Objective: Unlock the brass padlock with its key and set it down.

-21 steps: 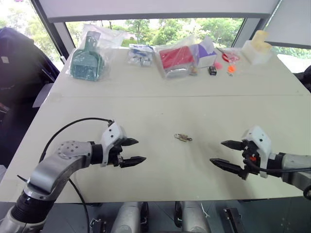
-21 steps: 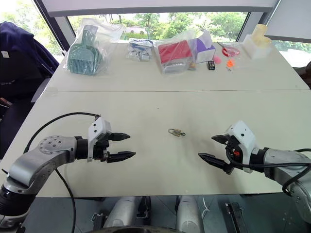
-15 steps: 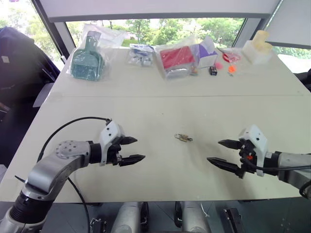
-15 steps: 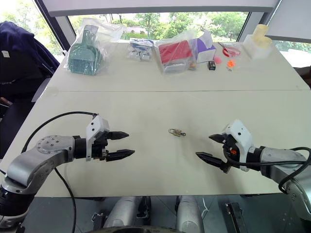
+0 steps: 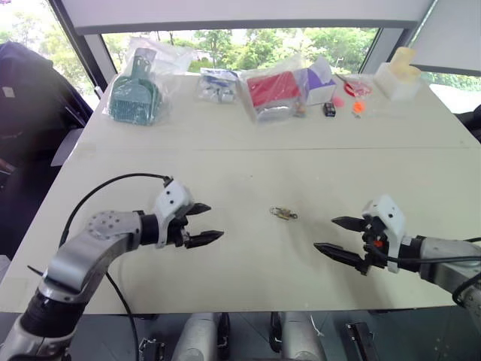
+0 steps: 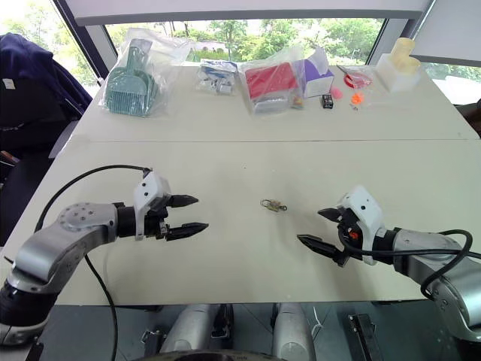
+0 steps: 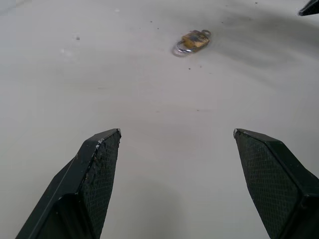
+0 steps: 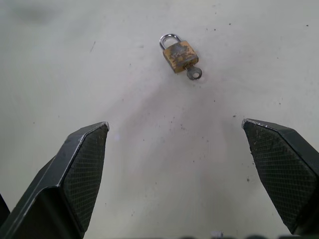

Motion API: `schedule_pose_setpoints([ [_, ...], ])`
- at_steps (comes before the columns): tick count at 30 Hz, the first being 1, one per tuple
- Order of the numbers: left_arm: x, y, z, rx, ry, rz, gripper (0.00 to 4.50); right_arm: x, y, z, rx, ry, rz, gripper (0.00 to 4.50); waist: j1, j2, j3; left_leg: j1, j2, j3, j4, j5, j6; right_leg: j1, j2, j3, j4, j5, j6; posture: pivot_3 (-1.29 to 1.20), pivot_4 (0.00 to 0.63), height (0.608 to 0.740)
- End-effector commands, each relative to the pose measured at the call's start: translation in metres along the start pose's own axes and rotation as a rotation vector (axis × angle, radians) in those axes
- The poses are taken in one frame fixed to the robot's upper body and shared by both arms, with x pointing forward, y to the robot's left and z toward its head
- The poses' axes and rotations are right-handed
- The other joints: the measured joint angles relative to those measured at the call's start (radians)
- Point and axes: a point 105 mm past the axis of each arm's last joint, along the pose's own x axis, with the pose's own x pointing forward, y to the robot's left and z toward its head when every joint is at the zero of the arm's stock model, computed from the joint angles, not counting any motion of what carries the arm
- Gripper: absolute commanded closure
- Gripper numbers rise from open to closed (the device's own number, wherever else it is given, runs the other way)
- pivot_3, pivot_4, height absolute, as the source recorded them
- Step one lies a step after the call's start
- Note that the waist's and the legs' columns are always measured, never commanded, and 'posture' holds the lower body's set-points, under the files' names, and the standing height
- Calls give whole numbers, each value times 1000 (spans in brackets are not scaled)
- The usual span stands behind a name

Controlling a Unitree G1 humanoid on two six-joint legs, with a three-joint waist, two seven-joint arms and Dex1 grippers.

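As before, brass padlock [image 8: 178, 56] untouched

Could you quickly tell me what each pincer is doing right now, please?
Left pincer: open, holding nothing.
Right pincer: open, holding nothing; the padlock lies on the table with the key in it.

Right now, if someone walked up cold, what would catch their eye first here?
The two open black grippers, left and right, facing each other low over the pale table. Between them lies the tiny padlock, alone on the bare surface with the key stuck in its bottom and the shackle looking closed. Along the far edge by the window sits a row of bagged items, a teal scoop and a red box among them.
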Motion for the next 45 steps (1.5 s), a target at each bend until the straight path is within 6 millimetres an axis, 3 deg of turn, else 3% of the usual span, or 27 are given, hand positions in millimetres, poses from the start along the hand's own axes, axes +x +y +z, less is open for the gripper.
schedule_pose_setpoints([
  [1,-5,24,9,65,2,14,718,0,-2,8,-11,-28,-17,57,1,0,0,0,0,0,0,0,0,0,0,0,0,0,0,0,150,735],
  [4,1,38,24,127,6,-62,718,-5,-6,11,-10,-35,-56,57,6,0,0,-1,0,0,0,1,0,0,0,0,0,0,0,0,150,735],
  [7,14,40,38,214,25,-187,718,-10,-8,13,0,-53,-90,57,19,0,0,-1,-1,1,0,2,2,0,0,0,0,0,0,0,150,735],
  [14,76,27,68,429,68,-494,718,-10,2,7,63,-118,-172,57,36,-1,0,-2,-1,1,2,1,4,1,0,0,-1,0,0,0,150,735],
  [17,101,11,68,484,89,-599,718,-11,10,2,94,-132,-194,57,27,-1,0,-2,-1,1,2,0,7,1,0,0,-1,0,0,0,150,735],
  [19,127,2,57,508,163,-634,718,-10,18,-2,112,-136,-205,57,25,-2,0,-2,-1,1,3,0,7,1,0,0,-1,0,0,0,150,735],
  [22,145,-2,46,550,229,-642,718,-9,24,-3,126,-141,-213,57,22,-2,0,-2,-1,1,3,0,8,1,0,0,-1,0,0,0,150,735],
  [26,169,-14,54,531,231,-612,718,-9,26,-5,142,-149,-239,57,25,-3,1,-2,0,0,4,0,8,1,0,0,0,0,0,0,150,735],
  [32,183,-21,54,592,263,-596,718,-4,30,-8,157,-153,-243,57,25,-3,1,-3,-1,1,4,-2,11,1,0,0,-1,0,1,0,150,735],
  [39,182,-21,36,636,366,-617,718,-1,32,-7,171,-175,-260,57,25,-3,1,-1,0,0,5,-2,11,3,0,0,0,0,1,0,150,735],
  [42,180,-23,32,628,379,-646,1549,0,32,-7,174,-180,-266,0,25,-3,0,-1,0,0,5,-2,11,3,0,0,-1,0,1,0,150,735],
  [45,176,-24,26,636,405,-679,2900,1,31,-7,174,-182,-268,0,25,-3,0,0,0,0,5,-2,11,4,0,0,-1,0,1,0,150,735],
])
